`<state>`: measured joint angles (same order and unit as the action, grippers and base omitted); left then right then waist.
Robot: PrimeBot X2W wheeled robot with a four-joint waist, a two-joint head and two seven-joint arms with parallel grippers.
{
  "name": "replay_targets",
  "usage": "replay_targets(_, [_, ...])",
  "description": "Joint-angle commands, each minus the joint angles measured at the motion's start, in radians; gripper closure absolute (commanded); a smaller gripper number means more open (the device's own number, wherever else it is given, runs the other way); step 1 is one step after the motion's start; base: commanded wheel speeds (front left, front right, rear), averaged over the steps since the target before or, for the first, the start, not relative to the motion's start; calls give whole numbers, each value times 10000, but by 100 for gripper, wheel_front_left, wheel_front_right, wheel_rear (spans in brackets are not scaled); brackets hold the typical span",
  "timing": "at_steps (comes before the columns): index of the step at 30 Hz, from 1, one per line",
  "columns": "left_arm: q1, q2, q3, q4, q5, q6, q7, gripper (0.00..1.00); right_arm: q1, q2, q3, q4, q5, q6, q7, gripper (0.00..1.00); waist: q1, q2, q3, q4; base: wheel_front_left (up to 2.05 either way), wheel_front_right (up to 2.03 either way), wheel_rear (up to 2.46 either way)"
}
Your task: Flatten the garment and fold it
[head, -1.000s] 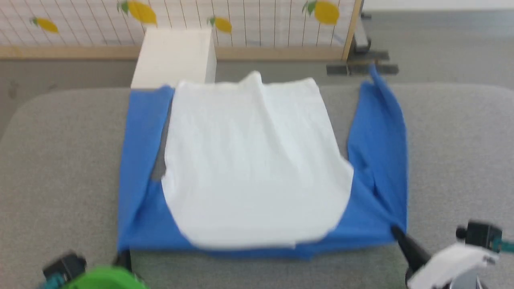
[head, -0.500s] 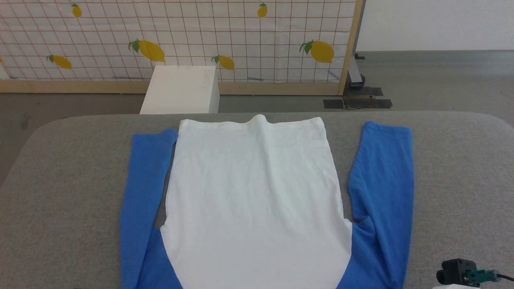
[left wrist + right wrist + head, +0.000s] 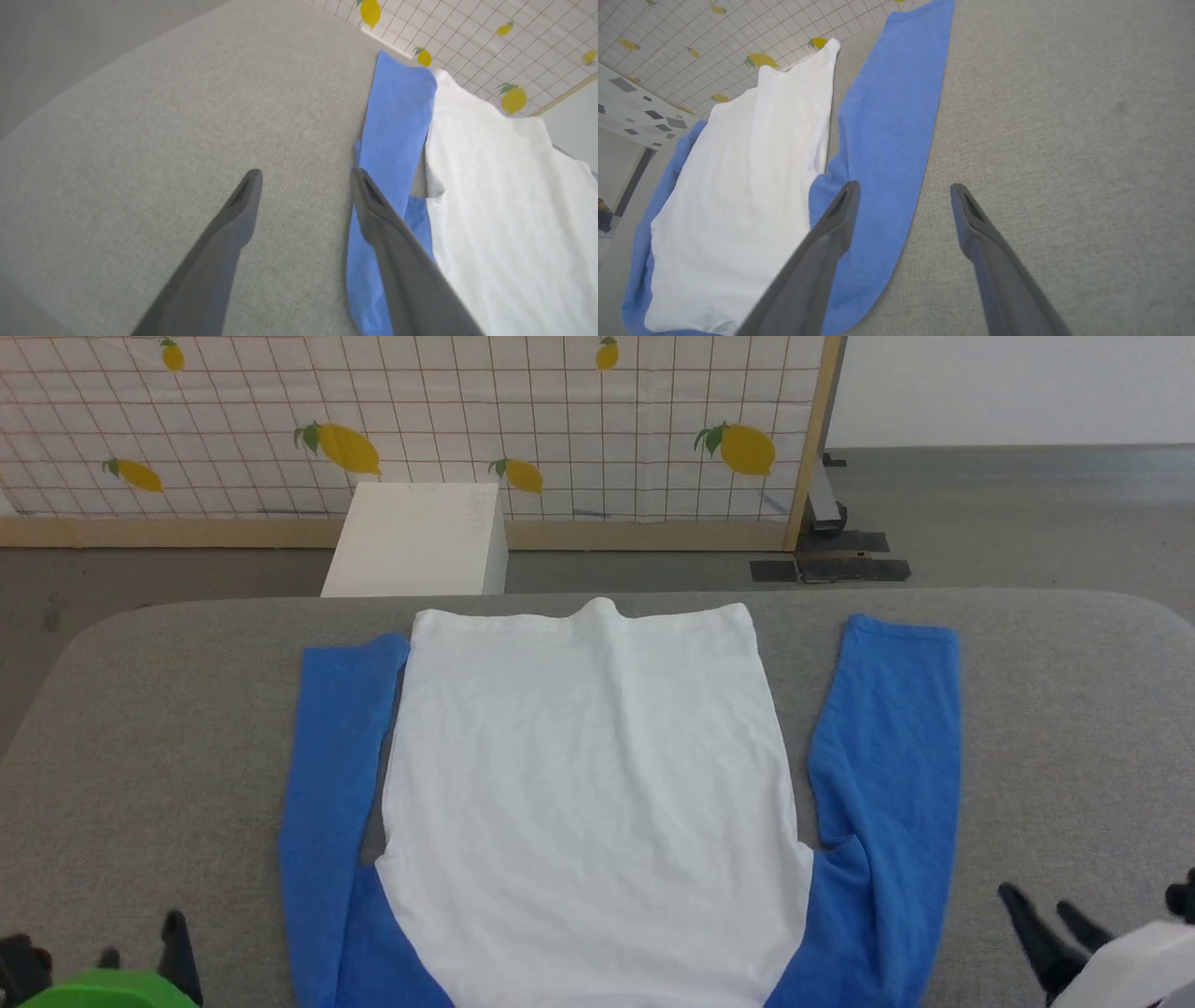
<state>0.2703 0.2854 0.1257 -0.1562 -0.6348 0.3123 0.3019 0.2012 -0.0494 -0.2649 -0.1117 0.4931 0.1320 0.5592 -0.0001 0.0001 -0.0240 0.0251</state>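
One grey table (image 3: 140, 728) bears garment (image 3: 588, 784); screen (image 3: 560, 420) behind.

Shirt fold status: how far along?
Done: the garment lies spread flat on the grey table, sleeves straight alongside. In hand: nothing; left gripper and right gripper are open and empty beside it. Left: every fold.

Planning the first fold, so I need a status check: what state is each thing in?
garment: spread flat on the grey table, unfolded, sleeves straight beside the body, small bump at far hem.
left pincer: open, empty, by a blue sleeve.
right pincer: open, empty, by the other sleeve.
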Motion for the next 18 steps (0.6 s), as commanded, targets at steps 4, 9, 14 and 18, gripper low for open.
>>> replay_targets(4, [-1019, 108, -24, -414, 491, -1144, -2271, 0, -1897, -8, -760, 5, -725, -13, -331, 0, 1, -1, 578, -52, 0, 0, 0])
replay_targets(9, [-1934, 164, -441, 53, 1442, -2106, -4913, 0, -4700, -8, -1094, 1091, -1976, -13, -505, 0, 1, -1, 1553, -146, 0, 0, 0])
replay_targets(14, [-3002, -53, -677, 447, 2180, -2655, -5598, 0, -7483, -8, -1319, 2687, -3339, -13, -121, 0, 1, -1, 2932, 13, 0, 0, 0])
replay_targets(18, [-3639, -370, -639, 430, 2531, -3015, -5630, 0, -9272, -17, -1747, 3865, -4367, -13, 486, 0, 1, -1, 3928, 229, 0, 0, 0])
